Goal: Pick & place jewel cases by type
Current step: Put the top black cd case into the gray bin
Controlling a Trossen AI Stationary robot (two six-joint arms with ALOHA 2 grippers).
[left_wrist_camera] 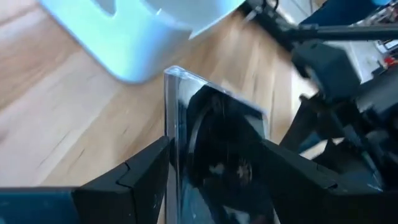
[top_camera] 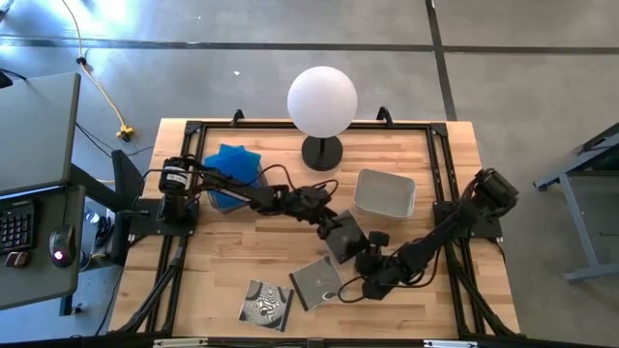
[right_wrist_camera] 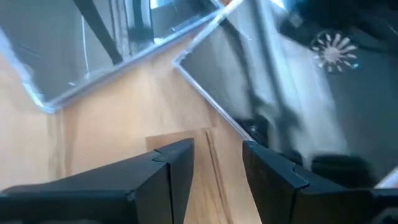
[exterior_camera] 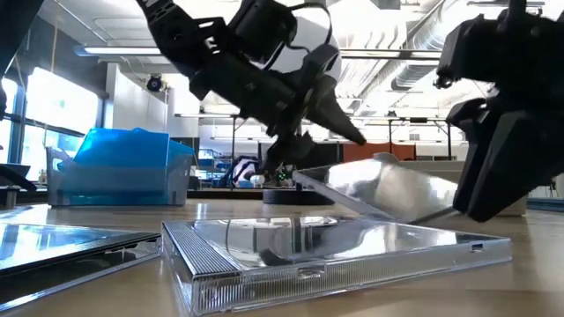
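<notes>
While the left gripper holds a dark grey thin square plastic jewel case by its edge, tilted off the wooden table near the middle, sorting looks roughly half done. Left wrist view shows the fingers about half open at that case, one each side.

Done, as far as I can judge: bright blue flat cases are stacked in the grey tub at the table's left-back. Looks like several, exact count unclear from overhead.

Left to do: the held dark case, plus two more lying flat near the front edge, one dark grey clear-edged case and one black-and-white swirl-patterned case, just beside each other. So three dark ones visible outside any tub. The second grey rounded-rectangle tub at right-back looks empty, likely the target for the dark type.

Right gripper sits low over the table just right of the flat dark case, fingers slightly apart, holding nothing.

Two tubs, two arms, one white globe lamp on a black base at the back.
</notes>
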